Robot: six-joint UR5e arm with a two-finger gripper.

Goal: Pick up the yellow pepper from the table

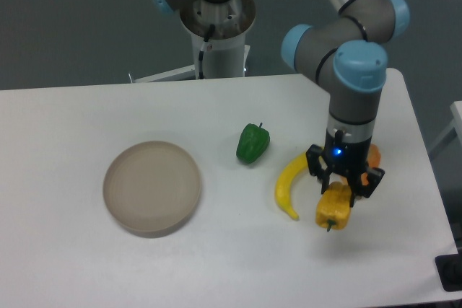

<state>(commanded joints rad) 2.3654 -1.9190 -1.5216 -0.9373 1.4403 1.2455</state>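
The yellow pepper (333, 208) is small, blocky and yellow-orange, with its short dark stem pointing down toward the front. It is held in the air above the right side of the white table (216, 265). My gripper (341, 187) comes down from above and its black fingers (318, 169) stand on either side of the pepper's upper part, closed against it. The pepper is off the table.
A long curved yellow banana (288, 184) lies just left of the pepper. A green pepper (252, 143) sits further left. An orange piece (374, 155) shows behind the gripper. A round beige plate (152, 187) lies at the left. The table's right edge is close.
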